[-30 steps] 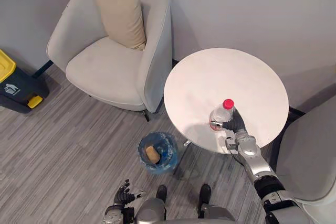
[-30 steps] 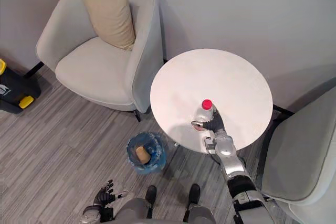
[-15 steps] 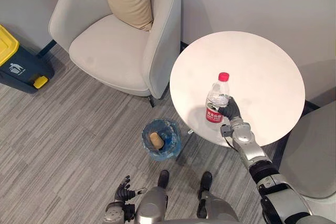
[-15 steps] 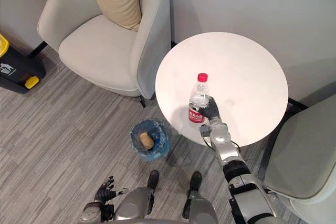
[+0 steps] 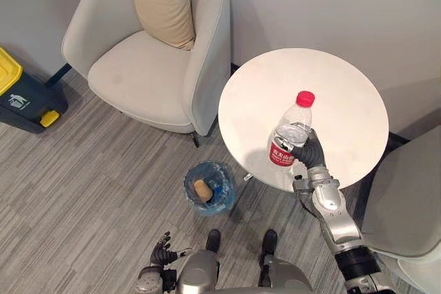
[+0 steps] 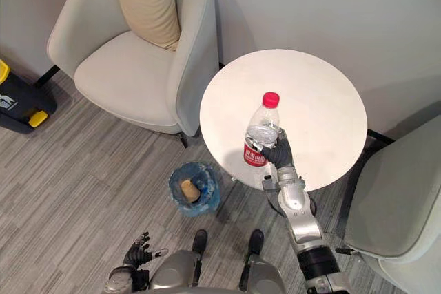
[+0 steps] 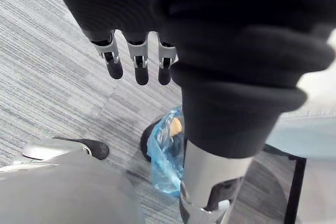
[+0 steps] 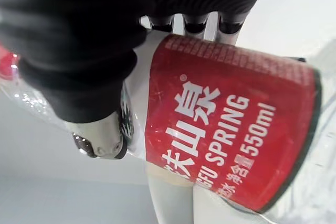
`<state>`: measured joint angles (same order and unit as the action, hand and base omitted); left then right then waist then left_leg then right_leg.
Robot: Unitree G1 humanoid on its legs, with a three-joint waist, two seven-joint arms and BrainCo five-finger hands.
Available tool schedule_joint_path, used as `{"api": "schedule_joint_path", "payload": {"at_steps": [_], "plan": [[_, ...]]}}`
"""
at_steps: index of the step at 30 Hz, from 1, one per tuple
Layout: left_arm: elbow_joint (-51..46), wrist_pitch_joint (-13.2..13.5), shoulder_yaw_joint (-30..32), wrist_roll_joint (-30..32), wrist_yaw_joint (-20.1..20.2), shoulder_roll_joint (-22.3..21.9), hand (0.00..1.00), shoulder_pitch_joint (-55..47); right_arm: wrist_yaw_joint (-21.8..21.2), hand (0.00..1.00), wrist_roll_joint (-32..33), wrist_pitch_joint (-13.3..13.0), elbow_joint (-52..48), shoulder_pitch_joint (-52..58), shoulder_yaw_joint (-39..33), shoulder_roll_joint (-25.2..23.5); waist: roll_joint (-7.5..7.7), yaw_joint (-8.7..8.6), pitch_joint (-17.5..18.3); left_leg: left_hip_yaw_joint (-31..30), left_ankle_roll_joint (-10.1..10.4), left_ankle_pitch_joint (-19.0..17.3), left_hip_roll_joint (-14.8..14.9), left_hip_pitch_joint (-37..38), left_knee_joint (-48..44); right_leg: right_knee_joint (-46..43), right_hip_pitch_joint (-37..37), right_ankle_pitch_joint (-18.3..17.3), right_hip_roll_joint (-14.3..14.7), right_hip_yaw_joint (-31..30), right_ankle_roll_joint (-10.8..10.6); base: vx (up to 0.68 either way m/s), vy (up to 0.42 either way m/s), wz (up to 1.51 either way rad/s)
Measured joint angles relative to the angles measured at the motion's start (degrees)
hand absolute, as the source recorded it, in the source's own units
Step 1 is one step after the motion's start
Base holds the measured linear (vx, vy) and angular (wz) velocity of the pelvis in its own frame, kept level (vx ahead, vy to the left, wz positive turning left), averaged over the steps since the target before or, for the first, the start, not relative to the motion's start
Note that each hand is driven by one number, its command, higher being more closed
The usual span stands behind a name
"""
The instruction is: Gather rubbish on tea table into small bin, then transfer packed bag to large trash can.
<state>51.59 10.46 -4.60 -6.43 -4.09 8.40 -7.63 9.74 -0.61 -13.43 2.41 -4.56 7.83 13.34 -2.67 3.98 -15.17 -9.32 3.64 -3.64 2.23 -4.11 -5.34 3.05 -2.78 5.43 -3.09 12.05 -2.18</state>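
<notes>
One robot hand (image 5: pixel 311 154), the right, is clamping fingers (image 8: pixel 195 24) and thumb round the red-labelled waist of a clear, red-capped water bottle (image 5: pixel 288 135). It is holding the bottle tilted over the near edge of the round white desk (image 5: pixel 344 101), apparently clear of the surface. To do this step well, I judge that the grip should be staying firm while the arm is swinging towards the robot's left and lowering over the small bin (image 5: pixel 224 182), which is standing on the floor just beside the desk's foot. A brown scrap (image 5: pixel 201 189) is lying inside its blue bag (image 7: pixel 163 156). Since the opening looks narrow for the bottle, leading base-first and letting go only above the centre seems wisest. Lower down, the left robot hand (image 5: pixel 162 254) is hanging empty with relaxed fingers.
</notes>
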Motion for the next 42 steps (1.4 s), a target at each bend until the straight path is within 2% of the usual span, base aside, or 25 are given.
{"api": "schedule_joint_path", "payload": {"at_steps": [6, 14, 20, 22, 27, 29, 30, 31, 32, 33, 34, 35, 36, 38, 42], "plan": [[1.0, 0.0, -0.4, 0.7, 0.0, 0.8, 0.0, -0.1, 0.0, 1.0, -4.1, -1.2, -5.3, 5.3, 0.2, -0.8, 1.54, -0.26, 2.6, 1.6, 0.0, 0.1, 0.3, 2.2, 1.4, 0.9, 1.2, 0.1, 0.3, -1.4, -0.1, 0.01, 0.0, -0.11], [2.5, 0.0, -1.6, 0.7, -0.2, 1.1, 0.0, 0.0, -0.2, 1.0, -9.2, -1.5, -8.6, 9.9, 4.2, -1.5, 1.99, -0.67, 4.6, 1.6, 0.0, 0.0, 0.3, 3.7, 1.6, 2.6, 3.4, 0.7, 0.4, -1.2, 0.1, 0.0, 0.001, 0.01], [3.3, 0.0, -2.2, 0.7, -0.3, 1.3, 0.0, 0.0, -1.0, 1.0, -11.2, -1.6, -10.7, 12.6, 4.6, -1.7, 1.75, -0.85, 5.1, 1.0, 0.0, 0.1, 0.5, 3.9, 1.4, 2.6, 4.5, 0.9, 0.5, -0.6, 0.2, -0.06, -0.004, 0.05], [4.0, 0.0, -2.6, 0.7, -0.4, 1.3, 0.0, 0.0, -1.0, 1.0, -11.2, -1.6, -10.7, 13.6, 4.6, -1.6, 1.36, -1.76, 5.7, -1.0, 0.1, 0.1, 0.2, 3.5, 1.3, 2.6, 5.2, 0.3, 0.3, 1.4, -0.2, -0.06, -0.017, 0.4], [4.1, 0.0, -4.5, 0.7, -1.1, 1.3, 0.0, 0.2, -0.9, 1.0, -11.2, -1.6, -10.7, 14.3, 5.1, -0.4, 0.37, -1.56, 6.3, -4.5, 0.1, 1.0, -0.4, 0.7, 0.3, 1.7, 5.4, -1.5, -0.2, 6.5, -0.2, -0.04, -0.011, 0.58], [4.1, 0.0, -4.5, 0.7, -1.1, 1.4, 0.0, 0.2, -0.5, 1.0, -11.2, -1.6, -10.7, 14.3, 5.0, -0.4, 0.34, -1.64, 6.4, 1.7, -5.0, 0.3, 0.8, 0.0, 0.2, 0.2, 5.4, -2.6, -1.5, 8.7, -0.1, -0.02, 0.025, 0.71], [4.2, 0.0, -4.5, 0.7, -1.1, 1.4, 0.0, 0.2, 0.2, 1.0, -11.2, -1.6, -10.7, 14.3, 4.8, -0.1, 0.22, -1.89, 6.5, 10.4, -8.5, 0.1, 2.9, -0.3, -0.3, -1.2, 5.3, -3.6, -2.6, 10.5, -0.5, 0.01, 0.027, 0.74], [4.2, 0.0, -4.5, 0.7, -1.1, 1.4, 0.0, 0.1, 0.3, 1.0, -11.2, -1.7, -10.7, 14.1, 4.3, 0.4, 0.07, -1.84, 6.5, 18.0, -8.5, 0.1, 5.3, -0.9, -1.4, -2.8, 4.9, -4.5, -3.2, 11.6, -0.8, 0.04, 0.039, 0.68], [4.1, 0.1, -4.5, 0.7, -1.2, 1.3, 0.0, 0.1, 0.3, 1.0, -11.2, -1.6, -10.7, 13.9, 4.0, 0.8, -0.19, -1.61, 6.7, 20.9, -8.5, 0.1, 6.1, -1.2, -2.1, -3.5, 4.4, -4.9, -3.6, 11.9, -0.9, 0.09, 0.086, 0.41], [4.1, 0.1, -4.6, 0.7, -1.3, 1.1, 0.0, 0.0, 0.3, 1.0, -11.2, -1.6, -10.7, 13.2, 3.9, 1.5, -0.93, -1.46, 7.1, 23.7, -8.0, 0.4, 6.7, -1.5, -3.0, -4.7, 4.1, -5.9, -3.9, 12.2, -1.9, 0.08, 0.062, 0.19], [4.1, 0.1, -4.6, 0.8, -1.2, 1.1, 0.0, -0.2, 0.3, 1.0, -11.2, -1.6, -10.7, 13.0, 3.9, 1.6, -0.78, -1.48, 7.0, 23.7, -6.4, 1.0, 6.5, -1.5, -3.1, -5.2, 4.0, -6.1, -4.2, 12.2, -2.0, 0.11, 0.08, 0.17], [4.1, 0.1, -4.6, 1.1, -1.2, 1.2, 0.0, -0.4, 0.4, 1.0, -11.2, -1.7, -10.7, 12.9, 3.5, 1.6, -1.14, -1.56, 7.3, 23.6, -2.8, 1.6, 6.5, -1.4, -2.7, -5.8, 3.7, -6.2, -4.4, 12.2, -2.2, 0.11, 0.082, 0.1], [4.1, 0.1, -4.6, 1.4, -1.2, 1.4, 0.0, -0.4, 0.4, 1.0, -11.2, -1.7, -10.5, 12.8, 3.4, 1.0, -0.58, -1.47, 7.2, 23.6, -2.0, 1.8, 6.2, -1.4, -2.3, -6.2, 3.3, -6.3, -4.8, 12.1, -2.5, 0.14, 0.112, 0.1], [4.1, 0.0, -4.6, 1.7, -1.2, 2.2, 0.0, -0.2, 0.3, 1.0, -11.2, -1.7, -9.8, 12.8, 3.9, -0.2, 0.68, -1.41, 7.0, 23.7, -1.7, 2.0, 5.3, -1.1, -1.5, -6.4, 3.0, -6.4, -5.5, 11.5, -2.8, 0.12, 0.086, 0.04], [3.1, 0.0, -4.4, 1.9, -1.2, 3.6, 0.0, -0.3, 0.3, 1.0, -11.3, -1.5, -6.0, 11.4, 5.0, -1.6, 3.28, -1.25, 5.9, 24.2, -1.8, -2.1, 3.6, -1.5, -6.4, -20.4, -2.2, -12.7, -10.5, 8.0, -3.8, 0.08, 0.082, -0.02]]}}
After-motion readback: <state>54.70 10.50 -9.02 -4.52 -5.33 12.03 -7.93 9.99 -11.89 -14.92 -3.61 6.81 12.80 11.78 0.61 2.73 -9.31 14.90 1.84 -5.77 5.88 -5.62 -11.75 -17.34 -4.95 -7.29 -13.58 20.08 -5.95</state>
